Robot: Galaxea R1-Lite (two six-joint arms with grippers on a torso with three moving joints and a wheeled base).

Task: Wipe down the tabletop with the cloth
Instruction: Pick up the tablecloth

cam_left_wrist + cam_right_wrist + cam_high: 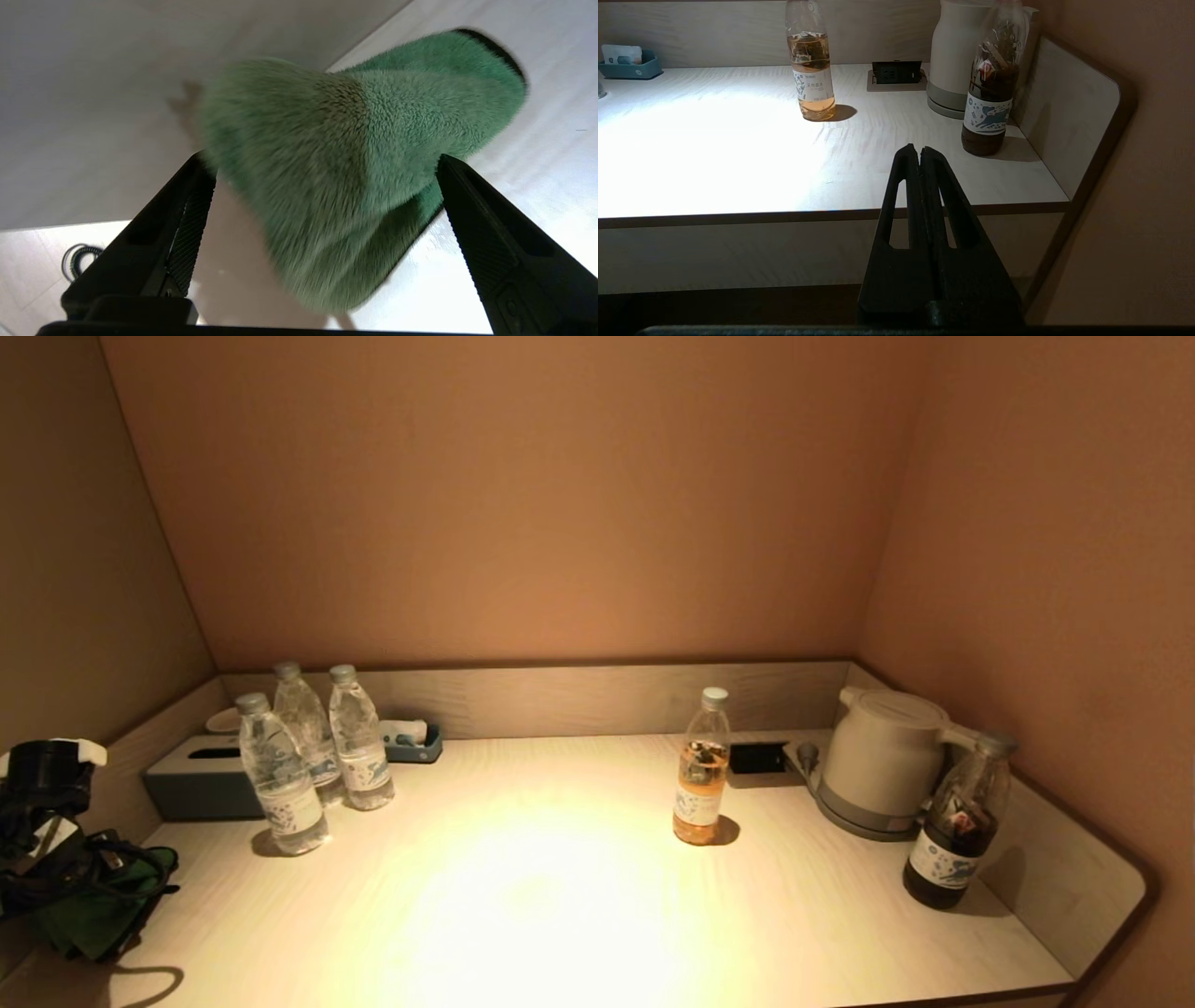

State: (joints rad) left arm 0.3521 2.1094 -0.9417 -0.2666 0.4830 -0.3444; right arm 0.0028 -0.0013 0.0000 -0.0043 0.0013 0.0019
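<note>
The green fluffy cloth [110,913] lies bunched at the tabletop's [560,896] near left corner. My left gripper [89,887] is over it. In the left wrist view the cloth [345,163] sits between the two black fingers [191,219], which stand wide apart on either side of it; the left gripper [324,161] is open. My right gripper [920,150] is shut and empty, parked in front of the table's front edge near the right end; it is out of the head view.
Three water bottles [308,756] and a grey tissue box [196,779] stand at back left, with a blue tray [415,742] behind. A tea bottle [702,770] stands mid-table. A white kettle [882,756], a socket [756,758] and a dark bottle [957,826] are at right.
</note>
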